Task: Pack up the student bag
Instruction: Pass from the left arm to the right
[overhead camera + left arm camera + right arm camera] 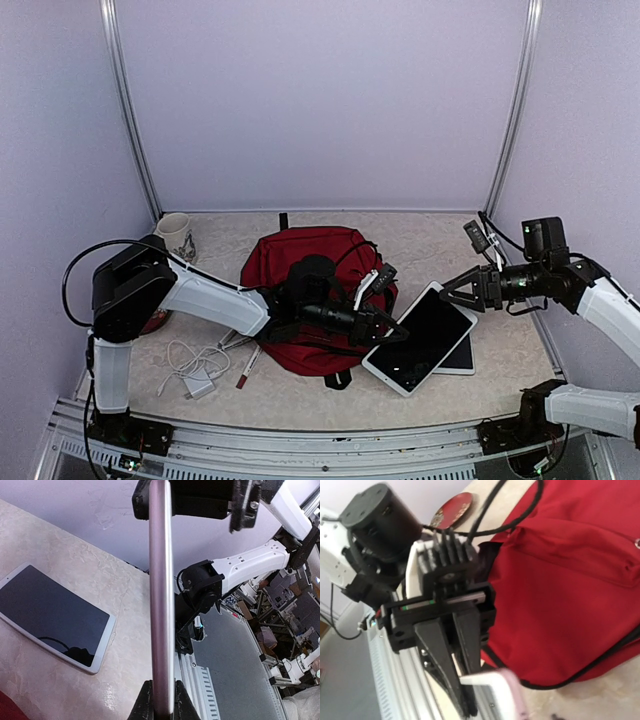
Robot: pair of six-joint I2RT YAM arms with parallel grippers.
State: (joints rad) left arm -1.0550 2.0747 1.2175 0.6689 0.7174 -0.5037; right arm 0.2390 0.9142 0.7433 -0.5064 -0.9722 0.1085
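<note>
Two tablets sit before you. Your left gripper (385, 328) is clamped on the edge of the white tablet (420, 338), tilted just beside the dark-red student bag (285, 255) at the middle of the table (430, 240). The second tablet (463, 360) lies flat beneath. Your right gripper (455, 292) meets the held tablet's far corner; whether it grips, you cannot tell.

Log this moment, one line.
left gripper: jaws shut on tablet | right gripper: at tablet corner, jaws unclear | student bag: tablet not inside
</note>
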